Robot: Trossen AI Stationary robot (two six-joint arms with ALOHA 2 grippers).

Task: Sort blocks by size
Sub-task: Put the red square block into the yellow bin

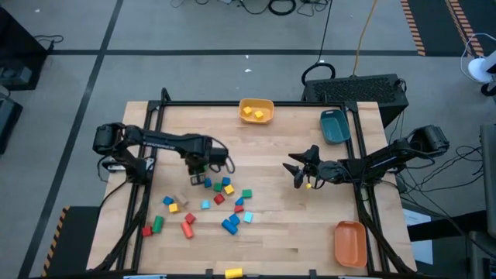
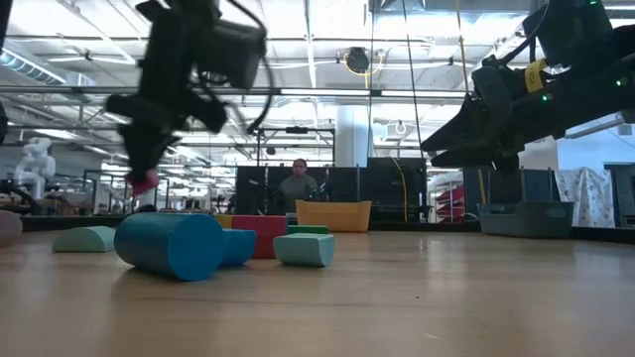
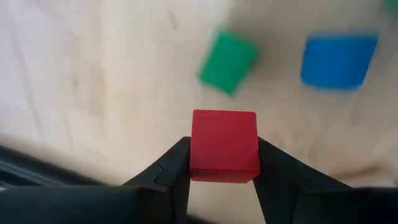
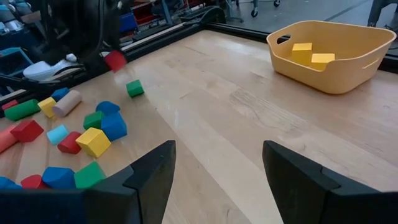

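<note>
The wooden table (image 1: 271,232) carries three bins: a yellow bin (image 1: 256,110) at the far edge, a teal bin (image 1: 335,126) at far right and an orange bin (image 1: 349,242) at near right. The high and right wrist views show two yellow blocks inside the yellow bin (image 4: 329,53).

The left gripper (image 3: 224,180) is raised above the table's left half, at the far edge of the block cluster; its fingers pinch a red cube (image 3: 224,144). Only the left wrist view shows this grip clearly. In the high view the cube is hidden under the gripper (image 1: 195,164).

The right gripper (image 4: 217,180) hovers over the right half, its fingers spread and holding nothing.

The remaining blocks (image 1: 205,205) lie scattered on the near left of the table. The low view shows a blue cylinder (image 2: 171,244) lying on its side nearest that camera.
</note>
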